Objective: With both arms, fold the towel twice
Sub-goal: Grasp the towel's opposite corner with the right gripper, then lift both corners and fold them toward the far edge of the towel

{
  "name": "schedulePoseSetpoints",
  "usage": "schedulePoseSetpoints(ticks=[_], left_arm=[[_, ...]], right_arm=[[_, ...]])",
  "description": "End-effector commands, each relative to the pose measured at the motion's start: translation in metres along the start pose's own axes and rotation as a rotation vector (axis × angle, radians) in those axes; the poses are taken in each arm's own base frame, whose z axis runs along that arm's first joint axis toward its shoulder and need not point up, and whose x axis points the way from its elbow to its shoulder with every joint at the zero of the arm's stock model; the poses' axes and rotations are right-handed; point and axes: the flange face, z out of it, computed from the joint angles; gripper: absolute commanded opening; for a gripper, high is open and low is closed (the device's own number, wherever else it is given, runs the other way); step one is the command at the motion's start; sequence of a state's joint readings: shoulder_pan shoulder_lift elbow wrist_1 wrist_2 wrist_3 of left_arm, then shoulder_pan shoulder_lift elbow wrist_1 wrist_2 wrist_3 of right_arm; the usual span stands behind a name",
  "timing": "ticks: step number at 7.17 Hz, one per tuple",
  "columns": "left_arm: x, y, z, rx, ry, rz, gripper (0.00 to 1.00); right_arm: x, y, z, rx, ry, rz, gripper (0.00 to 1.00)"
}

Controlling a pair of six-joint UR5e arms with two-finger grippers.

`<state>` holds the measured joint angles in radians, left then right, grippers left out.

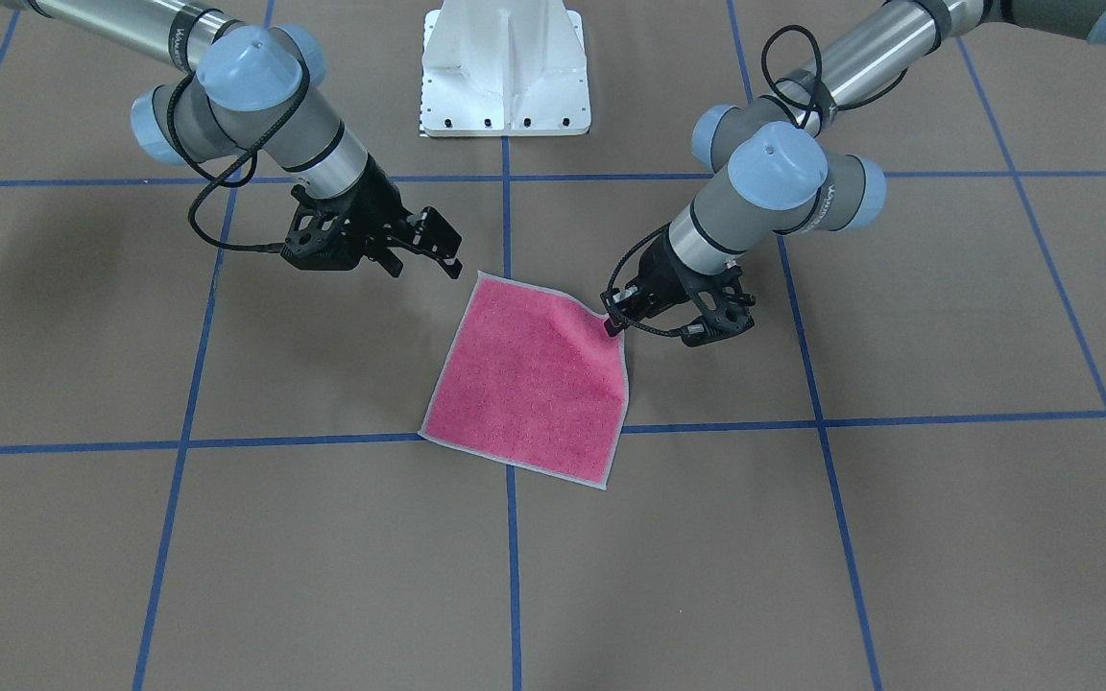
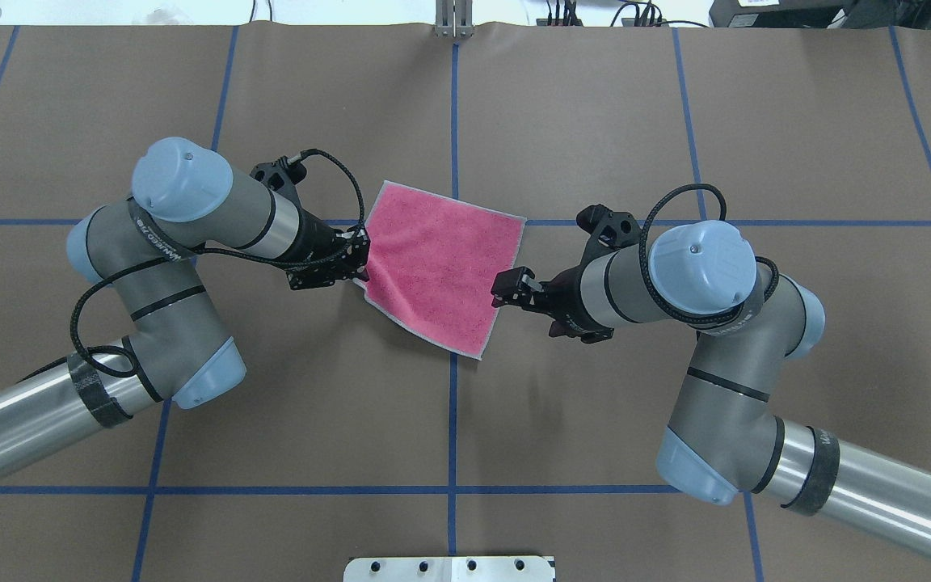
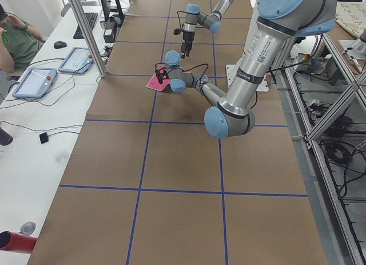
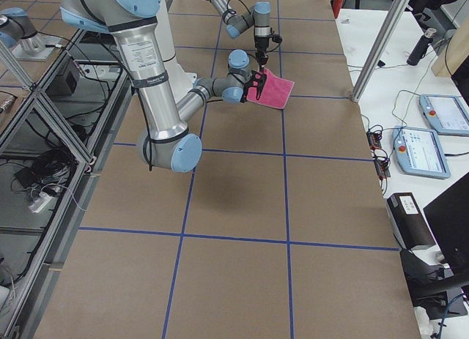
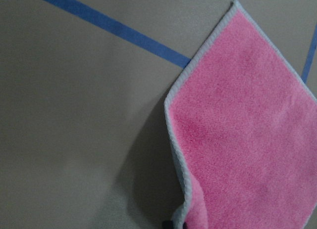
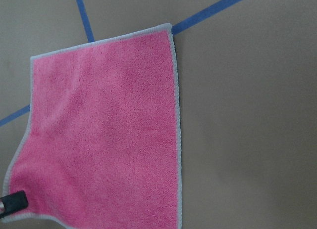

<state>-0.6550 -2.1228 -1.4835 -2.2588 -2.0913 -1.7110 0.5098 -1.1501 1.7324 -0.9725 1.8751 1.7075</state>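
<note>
Grey lettering on the left arm (image 2: 157, 240) sleeve is too small to read. Overhead: towel (image 2: 437, 267) pink face up at table (image 2: 595, 121) centre, underside hidden. Left gripper (image 2: 362, 268) at its 9 o'clock corner, jaws pinching the raised corner, tips mostly hidden. Right gripper (image 2: 504, 289) just beside the 3 o'clock edge, jaws spread.

Silver-and-grey arms (image 2: 183, 319), pale blue joint caps (image 2: 181, 179), looping black cables (image 2: 692, 187), white pedestal (image 1: 505, 86)

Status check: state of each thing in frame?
towel: unfolded, pink face up, one corner lifted off the table.
left gripper: shut on the lifted towel corner.
right gripper: open, near the towel, holding nothing.
</note>
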Motion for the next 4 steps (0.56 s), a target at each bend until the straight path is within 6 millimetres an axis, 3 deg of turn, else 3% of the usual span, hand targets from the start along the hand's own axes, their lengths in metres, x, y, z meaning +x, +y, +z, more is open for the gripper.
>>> schedulePoseSetpoints(ticks=[1,4], left_arm=[[0.018,0.008,-0.003,-0.008,0.023,-0.049,0.0],[0.028,0.011,-0.003,-0.012,0.034,-0.074,0.0]], right_arm=[[0.0,0.006,0.004,0.006,0.0,0.026,0.99],[-0.01,0.029,0.014,0.017,-0.014,0.069,0.99]])
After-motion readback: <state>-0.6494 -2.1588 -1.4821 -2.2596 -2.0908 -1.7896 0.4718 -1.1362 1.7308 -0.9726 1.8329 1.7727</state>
